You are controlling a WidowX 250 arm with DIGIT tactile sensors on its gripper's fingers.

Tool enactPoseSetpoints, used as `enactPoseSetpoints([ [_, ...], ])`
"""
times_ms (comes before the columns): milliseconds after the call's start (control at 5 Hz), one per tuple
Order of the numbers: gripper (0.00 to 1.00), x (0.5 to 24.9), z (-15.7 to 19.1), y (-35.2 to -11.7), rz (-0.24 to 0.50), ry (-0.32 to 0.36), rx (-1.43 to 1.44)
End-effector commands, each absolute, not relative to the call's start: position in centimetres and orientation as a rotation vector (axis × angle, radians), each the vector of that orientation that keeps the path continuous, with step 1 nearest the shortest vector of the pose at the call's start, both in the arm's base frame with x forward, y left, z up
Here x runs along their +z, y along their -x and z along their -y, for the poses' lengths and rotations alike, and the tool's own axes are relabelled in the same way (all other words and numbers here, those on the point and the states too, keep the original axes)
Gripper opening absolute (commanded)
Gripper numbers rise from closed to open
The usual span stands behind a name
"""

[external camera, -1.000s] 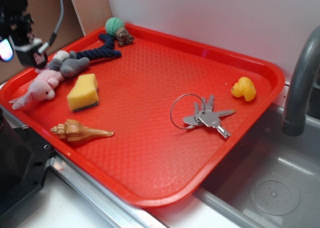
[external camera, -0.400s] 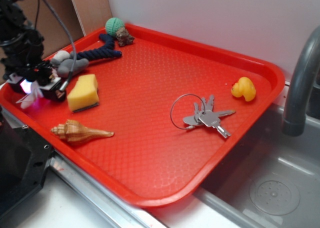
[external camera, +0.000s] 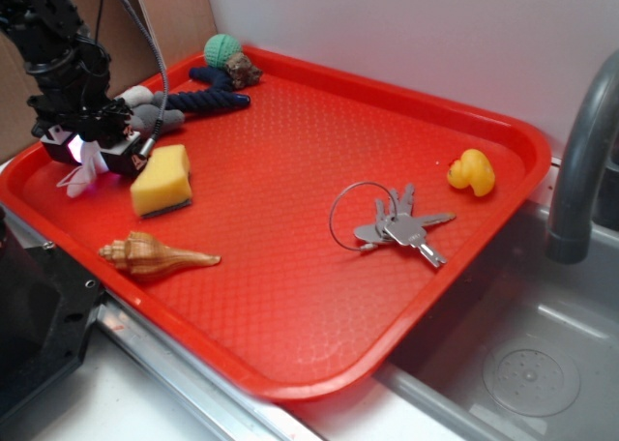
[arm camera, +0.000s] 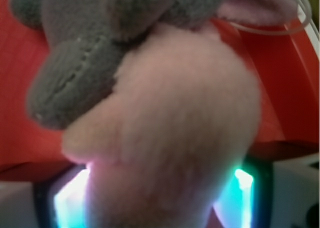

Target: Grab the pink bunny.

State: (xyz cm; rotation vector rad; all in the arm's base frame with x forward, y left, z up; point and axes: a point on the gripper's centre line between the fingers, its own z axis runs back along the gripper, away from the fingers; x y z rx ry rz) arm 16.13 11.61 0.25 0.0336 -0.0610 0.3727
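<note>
I've dropped the gripper point(external camera: 89, 151) onto the bunny point(external camera: 79, 175) at the tray's point(external camera: 290, 228) nine o'clock edge, where a second ago it hung above. The bunny point(arm camera: 175, 138) fills the wrist view between lit fingers point(arm camera: 70, 203); whether they've clenched, I can't tell.

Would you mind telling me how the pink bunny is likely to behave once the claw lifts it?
The pink bunny looks fuzzy and plump, so it probably squashes between the fingers. A limp pale end trails beside the claw, so it likely dangles. It probably weighs little.
</note>
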Motion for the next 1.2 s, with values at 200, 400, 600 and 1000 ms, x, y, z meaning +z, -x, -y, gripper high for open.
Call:
enactPoseSetpoints([
  [200,0.00,3.1,-9.5,-14.6,-0.002,0.045,0.375],
  [400,0.00,8.0,-7.2,-14.1,0.052,0.024,0.330],
  [600,0.00,11.8,-6.2,-13.7,0.090,0.037,0.303],
  [1000,0.00,18.8,-3.6,-16.5,0.076,0.011,0.170],
])
